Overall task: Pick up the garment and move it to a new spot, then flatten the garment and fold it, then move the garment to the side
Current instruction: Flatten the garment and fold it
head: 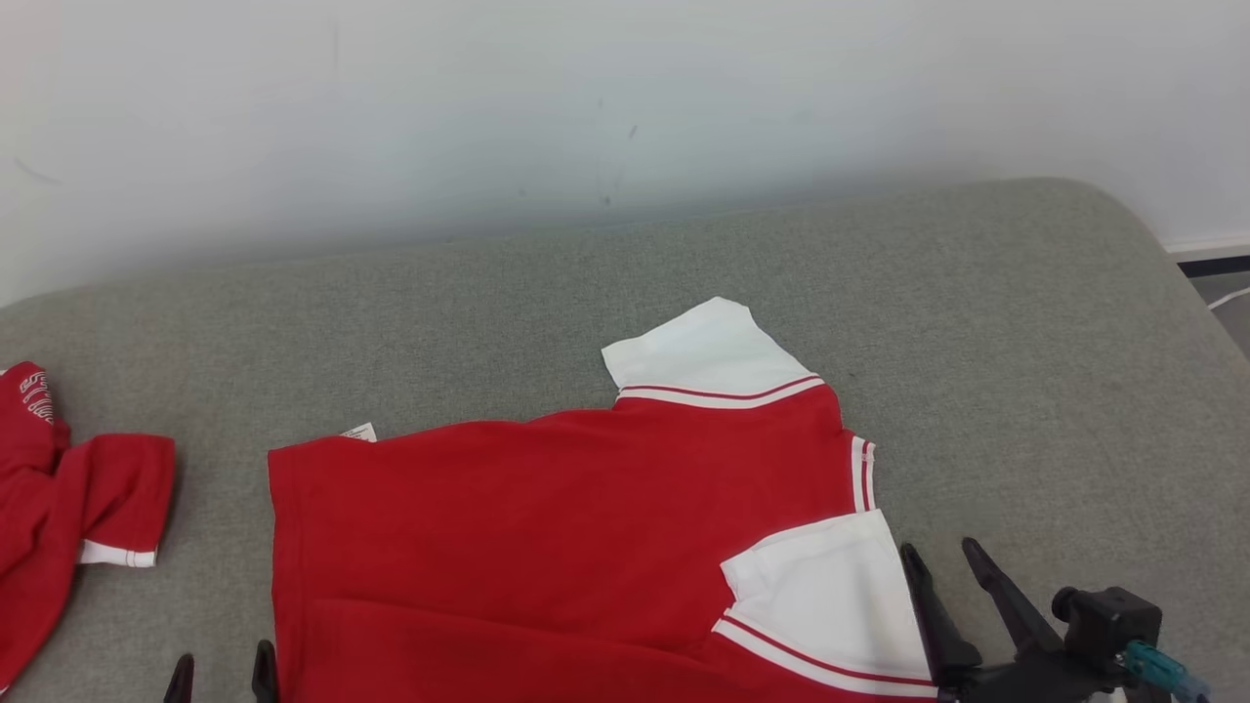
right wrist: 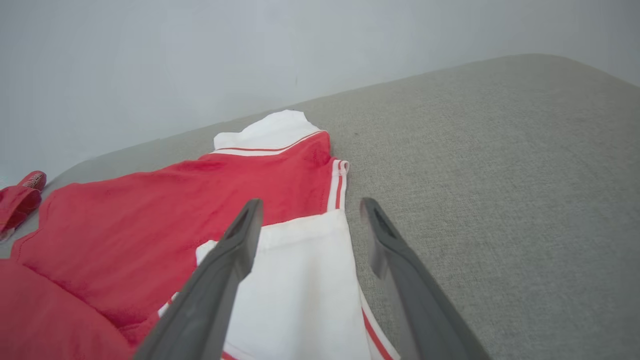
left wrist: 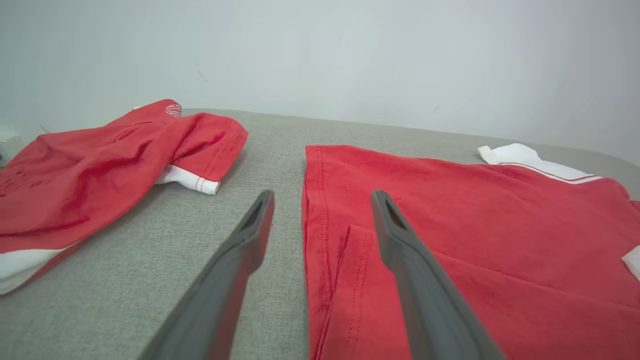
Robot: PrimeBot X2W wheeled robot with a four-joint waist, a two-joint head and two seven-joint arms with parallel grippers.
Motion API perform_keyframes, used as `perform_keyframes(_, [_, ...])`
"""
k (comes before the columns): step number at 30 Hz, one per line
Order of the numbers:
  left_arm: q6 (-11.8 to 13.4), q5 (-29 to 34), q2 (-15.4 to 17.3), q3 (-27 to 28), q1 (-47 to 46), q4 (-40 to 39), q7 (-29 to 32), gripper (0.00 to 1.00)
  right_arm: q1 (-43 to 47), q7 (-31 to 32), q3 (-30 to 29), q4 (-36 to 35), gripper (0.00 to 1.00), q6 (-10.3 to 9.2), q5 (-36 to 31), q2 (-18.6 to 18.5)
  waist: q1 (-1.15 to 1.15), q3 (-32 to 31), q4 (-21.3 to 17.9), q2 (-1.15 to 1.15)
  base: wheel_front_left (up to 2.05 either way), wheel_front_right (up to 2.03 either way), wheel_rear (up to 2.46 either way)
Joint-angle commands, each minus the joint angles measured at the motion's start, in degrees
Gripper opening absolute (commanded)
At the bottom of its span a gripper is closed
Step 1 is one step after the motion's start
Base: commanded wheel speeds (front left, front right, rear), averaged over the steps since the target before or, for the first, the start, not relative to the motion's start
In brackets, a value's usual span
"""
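Observation:
The garment (head: 547, 527), a red shirt with white sleeves (head: 713, 356), lies spread on the grey cushion, its near part folded over the body. My left gripper (head: 223, 672) is open at the shirt's near left corner; in the left wrist view its fingers straddle the garment's (left wrist: 450, 240) left hem, with the gripper (left wrist: 322, 200) just above the cloth and holding nothing. My right gripper (head: 947, 558) stands open at the near right, beside the folded white sleeve. In the right wrist view that gripper (right wrist: 310, 210) spans the sleeve's (right wrist: 300, 270) right edge, nothing gripped.
A second red garment (head: 59, 488) lies crumpled at the cushion's left edge, also in the left wrist view (left wrist: 100, 165). The grey cushion (head: 1025, 391) extends bare to the right and back, up to a white wall (head: 586, 98). Its right corner curves off toward the floor.

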Motion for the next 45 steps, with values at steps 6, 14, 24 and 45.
perform_keyframes(6, [1.4,1.0,-0.1,-0.8,1.3,-3.1,-0.2,1.00,-1.8,-3.8,1.5,-0.4,1.00,-0.05,-4.3,1.9,0.00,-0.7,0.7,0.00,0.00,0.00,0.00])
perform_keyframes(14, [3.7,1.0,-0.1,-2.2,1.4,-5.2,-0.2,1.00,-0.8,-5.0,0.1,-1.0,1.00,-0.06,-7.7,5.3,0.00,-0.7,2.1,0.00,0.00,0.00,0.00])
perform_keyframes(24, [3.1,1.4,-0.1,-1.3,-1.0,-4.7,-0.2,1.00,-0.6,-5.0,-1.4,-2.6,1.00,-0.06,-8.9,6.2,0.00,-0.5,2.1,0.00,0.00,0.00,0.00])
perform_keyframes(45, [-4.4,-6.1,9.5,-0.6,-19.2,16.7,2.7,1.00,-10.4,-5.0,3.2,-0.6,1.00,-0.06,-10.3,8.6,0.00,5.5,-7.0,0.00,0.00,0.00,0.00])
